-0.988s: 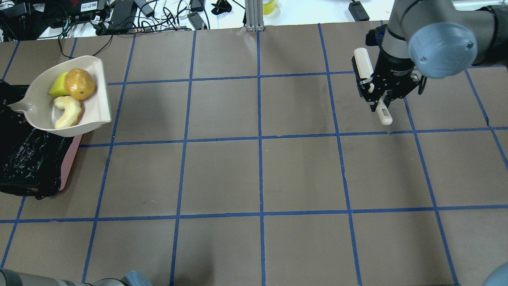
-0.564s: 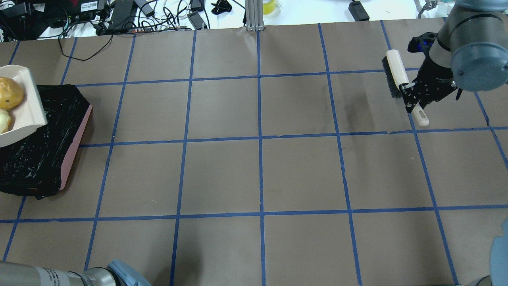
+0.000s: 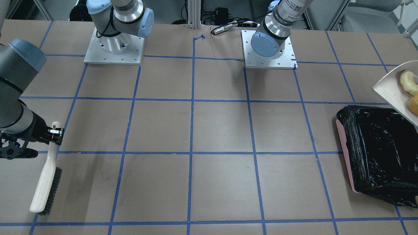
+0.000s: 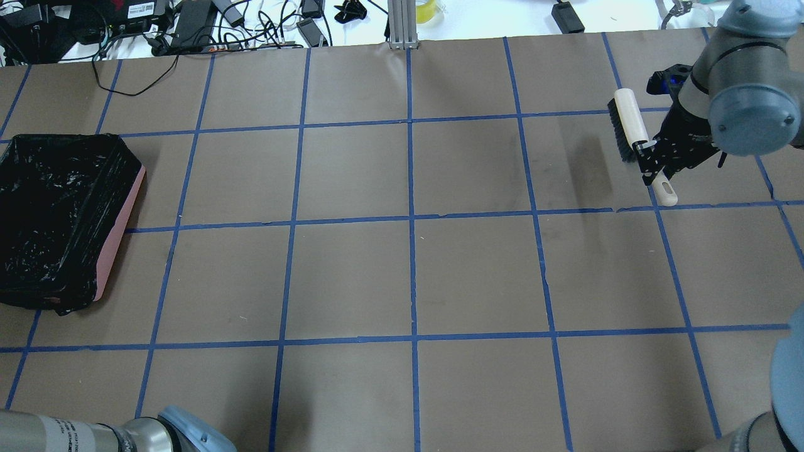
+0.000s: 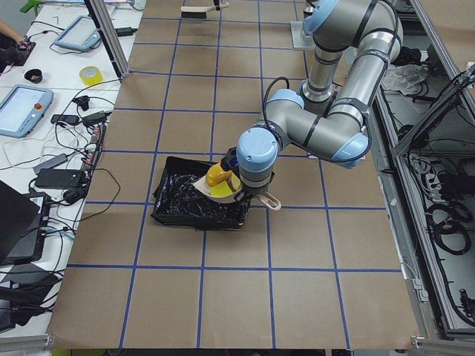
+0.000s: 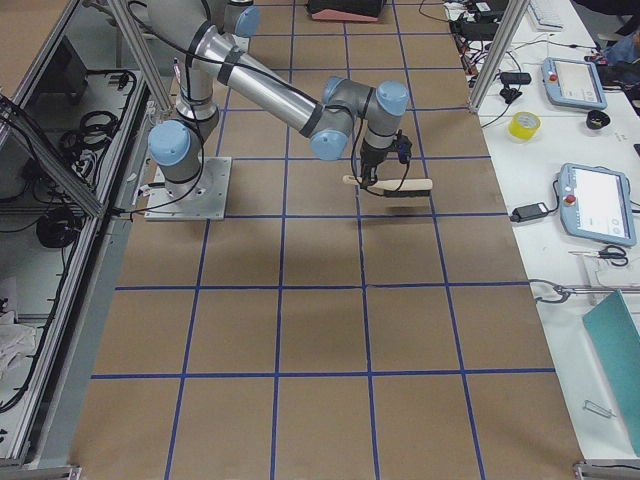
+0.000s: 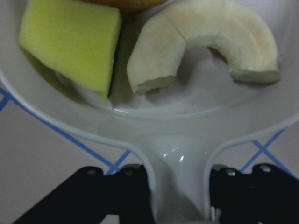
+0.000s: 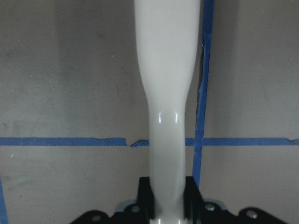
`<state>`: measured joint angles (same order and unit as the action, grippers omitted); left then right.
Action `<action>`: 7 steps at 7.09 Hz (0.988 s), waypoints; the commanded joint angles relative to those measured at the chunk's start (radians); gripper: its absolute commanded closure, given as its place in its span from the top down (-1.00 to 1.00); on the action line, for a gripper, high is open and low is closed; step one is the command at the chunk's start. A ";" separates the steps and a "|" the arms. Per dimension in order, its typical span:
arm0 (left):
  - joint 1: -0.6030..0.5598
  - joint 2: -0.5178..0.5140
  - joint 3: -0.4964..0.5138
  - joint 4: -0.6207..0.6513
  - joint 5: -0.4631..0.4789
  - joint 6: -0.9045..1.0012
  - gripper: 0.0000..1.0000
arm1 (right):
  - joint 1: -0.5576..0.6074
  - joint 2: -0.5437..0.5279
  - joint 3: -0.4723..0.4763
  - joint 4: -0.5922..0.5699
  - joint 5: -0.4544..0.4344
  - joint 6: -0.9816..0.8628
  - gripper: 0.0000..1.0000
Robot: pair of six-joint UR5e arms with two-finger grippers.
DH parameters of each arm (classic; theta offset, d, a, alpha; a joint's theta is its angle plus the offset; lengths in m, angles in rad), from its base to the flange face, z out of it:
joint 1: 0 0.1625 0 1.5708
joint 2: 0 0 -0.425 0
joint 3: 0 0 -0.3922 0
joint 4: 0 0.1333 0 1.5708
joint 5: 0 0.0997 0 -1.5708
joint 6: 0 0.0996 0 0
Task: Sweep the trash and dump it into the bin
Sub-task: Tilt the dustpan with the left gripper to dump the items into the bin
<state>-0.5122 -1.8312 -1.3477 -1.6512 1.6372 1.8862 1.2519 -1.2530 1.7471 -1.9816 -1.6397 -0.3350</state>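
The pink bin (image 4: 122,220) with its black bag liner stands at the table's left end; it also shows in the front view (image 3: 375,153) and the left view (image 5: 185,208). My left gripper (image 7: 180,200) is shut on the handle of the cream-white dustpan (image 7: 187,116), held above the bin's robot-side edge (image 5: 223,194). In the pan lie the yellow wedge (image 7: 70,42), the cream crescent slice (image 7: 205,32) and the orange lump (image 3: 414,104). My right gripper (image 4: 652,164) is shut on the handle of a brush (image 4: 630,122), far right.
Brown paper with a grid of blue tape lines (image 4: 411,216) covers the table. Cables and power bricks (image 4: 188,22) lie beyond the far edge. The two arm bases (image 3: 114,45) stand on the robot side. The brush hangs just above the table (image 3: 45,182).
The dustpan with the trash moved left, out of the overhead view, uncovering the bin. The right arm carried the brush farther right.
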 commanded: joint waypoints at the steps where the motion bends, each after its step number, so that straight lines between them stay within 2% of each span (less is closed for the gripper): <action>1: -0.079 -0.008 0.005 0.136 0.256 -0.001 -1.00 | 0.000 0.017 -0.001 -0.016 -0.005 -0.005 -1.00; 5: -0.268 -0.017 -0.027 0.352 0.562 0.102 -1.00 | -0.002 0.032 0.003 -0.016 -0.014 -0.007 -1.00; 6: -0.273 -0.014 -0.063 0.460 0.563 0.158 -1.00 | -0.002 0.035 0.006 -0.014 -0.014 -0.006 -1.00; 7: -0.273 -0.011 -0.064 0.491 0.547 0.213 -1.00 | -0.003 0.043 0.008 -0.016 -0.014 -0.006 -1.00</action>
<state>-0.7777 -1.8454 -1.3968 -1.2245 2.1851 2.0367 1.2498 -1.2176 1.7526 -1.9966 -1.6536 -0.3411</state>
